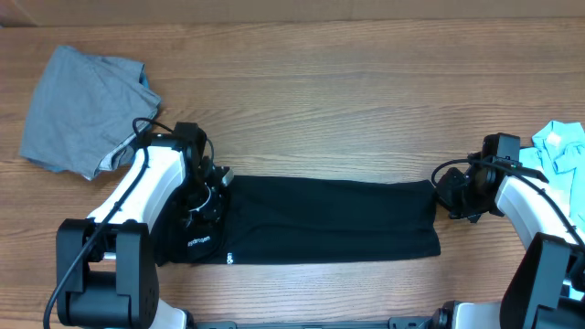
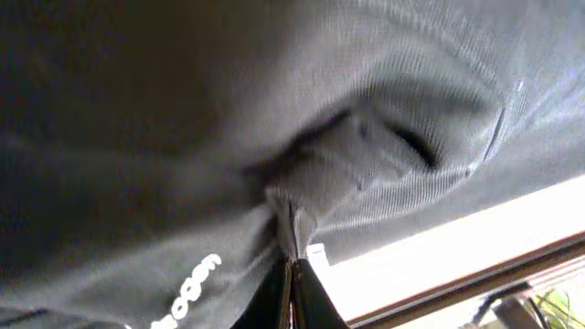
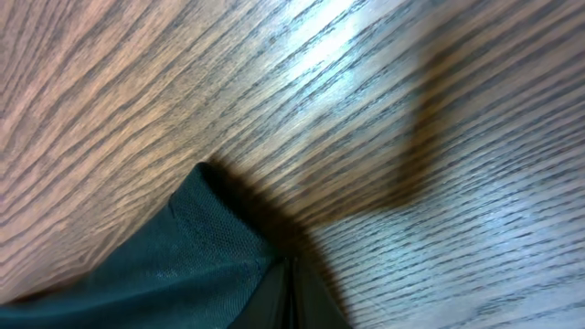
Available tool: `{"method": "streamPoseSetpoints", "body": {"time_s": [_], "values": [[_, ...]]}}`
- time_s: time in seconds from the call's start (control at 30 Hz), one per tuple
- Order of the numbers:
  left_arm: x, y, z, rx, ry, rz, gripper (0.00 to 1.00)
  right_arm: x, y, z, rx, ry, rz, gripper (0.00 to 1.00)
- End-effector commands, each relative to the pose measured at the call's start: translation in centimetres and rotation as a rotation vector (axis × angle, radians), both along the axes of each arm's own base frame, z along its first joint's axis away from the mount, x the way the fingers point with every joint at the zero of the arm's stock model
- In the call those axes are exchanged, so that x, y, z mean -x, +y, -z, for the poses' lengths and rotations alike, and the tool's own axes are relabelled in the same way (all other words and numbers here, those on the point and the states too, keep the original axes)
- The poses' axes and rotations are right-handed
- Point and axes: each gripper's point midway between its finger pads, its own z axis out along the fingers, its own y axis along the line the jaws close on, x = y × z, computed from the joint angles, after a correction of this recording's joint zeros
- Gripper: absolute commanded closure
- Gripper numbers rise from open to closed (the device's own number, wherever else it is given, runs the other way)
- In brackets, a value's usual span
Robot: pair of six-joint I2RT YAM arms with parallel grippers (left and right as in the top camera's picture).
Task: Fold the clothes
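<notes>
Overhead: black shirt (image 1: 329,219) lies folded into a long band across the near middle of the table (image 1: 347,82). Left gripper (image 1: 212,187) sits on the band's left end, right gripper (image 1: 448,194) at its right end. Grey garment (image 1: 82,110) lies crumpled at the far left, well apart from the shirt. Light-blue garment (image 1: 562,151) lies at the right edge, beside the right arm.

Left wrist: black shirt (image 2: 183,137) fills most of the frame. Left gripper (image 2: 291,292) is clenched, fingers pressed together on a bunched pinch of cloth. White lettering (image 2: 187,291) shows just beside the fingers.

Right wrist: right gripper (image 3: 291,297) is clenched on the shirt's edge, no gap between the fingers. A corner of the black shirt (image 3: 183,265) lies flat on the table (image 3: 274,91)
</notes>
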Motion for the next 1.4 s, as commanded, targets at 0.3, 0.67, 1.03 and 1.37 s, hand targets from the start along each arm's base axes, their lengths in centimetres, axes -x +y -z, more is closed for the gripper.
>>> {"method": "streamPoseSetpoints", "body": {"time_s": [0.3,0.67,1.03,1.37], "values": [[-3.9,-0.2,-0.3,0.035,-0.181,-0.007,0.4,0.2,-0.1,-0.2,-0.006,0.001,0.019,0.68],[0.5,-5.7,-0.3,0.357,-0.076,0.069,0.96,0.4,-0.1,-0.1,-0.008,0.012,0.019,0.68],[3.5,-5.1,-1.5,0.341,0.068,0.07,0.58,0.4,-0.1,-0.1,-0.008,0.012,0.019,0.68],[1.1,-3.7,-2.4,0.306,0.016,0.002,0.83,0.5,0.0,-0.1,-0.009,0.017,0.019,0.68]]}}
